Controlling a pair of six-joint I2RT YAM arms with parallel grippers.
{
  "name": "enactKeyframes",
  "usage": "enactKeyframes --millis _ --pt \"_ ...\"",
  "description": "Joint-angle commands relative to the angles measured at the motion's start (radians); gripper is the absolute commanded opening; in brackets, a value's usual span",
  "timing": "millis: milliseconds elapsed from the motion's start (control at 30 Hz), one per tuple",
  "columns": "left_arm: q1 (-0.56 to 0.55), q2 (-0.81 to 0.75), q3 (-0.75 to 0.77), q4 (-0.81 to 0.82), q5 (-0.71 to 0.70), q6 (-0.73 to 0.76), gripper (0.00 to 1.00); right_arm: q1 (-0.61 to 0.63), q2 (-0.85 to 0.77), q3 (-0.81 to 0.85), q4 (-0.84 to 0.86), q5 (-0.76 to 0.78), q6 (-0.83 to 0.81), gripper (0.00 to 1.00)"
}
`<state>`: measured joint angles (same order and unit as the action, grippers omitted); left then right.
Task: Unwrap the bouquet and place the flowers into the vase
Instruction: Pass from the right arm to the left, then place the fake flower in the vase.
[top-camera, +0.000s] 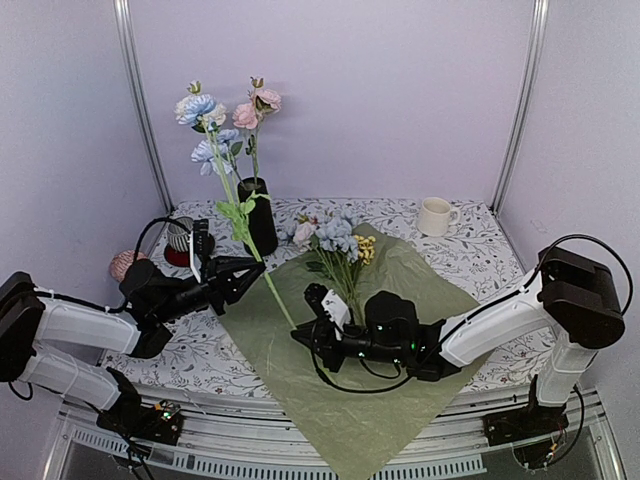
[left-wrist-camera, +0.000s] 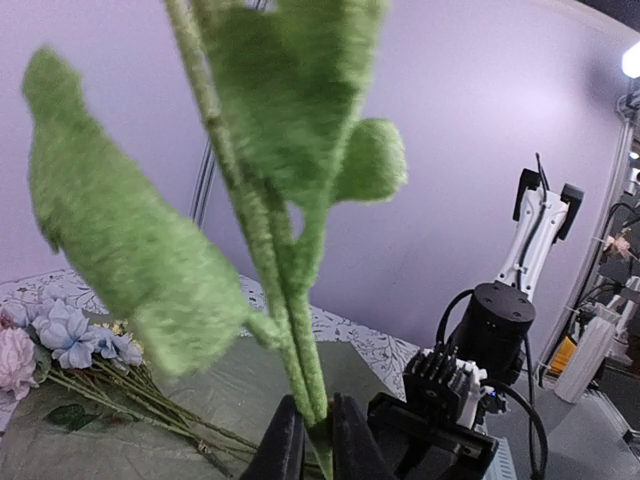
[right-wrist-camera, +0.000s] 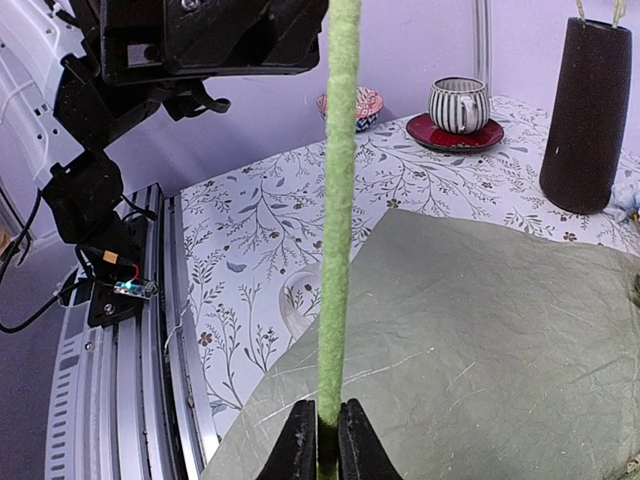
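A: Where's the flower (top-camera: 236, 211) rel. to the vase (top-camera: 260, 218)?

B: Up off the worktop (top-camera: 470, 255), pinched in two spots. Foot end sits low on the near side of the vase, a bit right of it, over the spread wrap (top-camera: 400, 290). Stem slants up & away, passes just left of the vase. Head ends above & left of the vase mouth.

A: End effectors?

B: R end effector (top-camera: 299, 333) is closed on the very foot of the stem. L end effector (top-camera: 250, 267) is closed on the stem higher up, below the leaves; its wrist view shows a finger tight on each side. Neither has hold of anything else.

A: Which is nearer the vase?

B: L, just front-left of it. R is farther out on the near side.

A: So the move turns on...?

B: My read: the foot is below & short of the vase mouth. Long axis is head-up, foot-down, so no flip needed. Lift, swing the foot over the mouth, bring it nearer upright. R prob. has to let go first, since it grips the end that goes in.

A: The rest?

B: Other flowers (top-camera: 335, 240) lie on the wrap just right of the vase, heads toward it. A pink bloom (top-camera: 262, 100) stands in the vase, so the mouth is partly taken. Could snag.
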<state>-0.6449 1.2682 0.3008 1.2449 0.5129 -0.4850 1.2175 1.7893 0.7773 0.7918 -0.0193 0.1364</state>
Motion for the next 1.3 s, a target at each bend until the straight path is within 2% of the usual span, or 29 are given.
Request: enactKeyframes --millis 0,67,367,467,600,767,967,1133,1267 --pt "0.01 -0.009 0.017 0.014 0.002 0.007 0.08 0.005 0.011 0.031 -0.026 -0.012 -0.021 0.13" --pt "0.011 -0.013 0.017 0.008 -0.003 0.012 0.06 0.005 0.004 0.031 -0.04 -0.006 -0.036 0.18" --pt "0.011 -0.024 0.021 -0.032 -0.029 0.031 0.03 0.005 -0.082 -0.052 0.014 0.046 -0.046 0.55" --pt "0.013 -0.025 0.023 -0.042 -0.033 0.042 0.03 0.005 -0.112 -0.095 0.047 0.075 -0.043 0.77" --pt "0.014 -0.032 0.029 -0.073 -0.052 0.069 0.02 0.005 -0.156 -0.163 0.126 0.115 -0.048 0.95" --pt "0.017 -0.077 0.071 -0.207 -0.145 0.121 0.0 0.004 -0.225 -0.242 0.205 0.208 -0.052 0.98" --pt "0.033 -0.164 0.211 -0.539 -0.435 0.175 0.0 0.004 -0.28 -0.334 0.296 0.308 -0.037 0.99" --pt "0.099 -0.149 0.417 -0.758 -0.538 0.162 0.0 0.004 -0.287 -0.343 0.302 0.316 -0.041 0.99" --pt "0.133 -0.119 0.56 -0.829 -0.602 0.18 0.0 0.004 -0.289 -0.348 0.303 0.313 -0.043 0.99"
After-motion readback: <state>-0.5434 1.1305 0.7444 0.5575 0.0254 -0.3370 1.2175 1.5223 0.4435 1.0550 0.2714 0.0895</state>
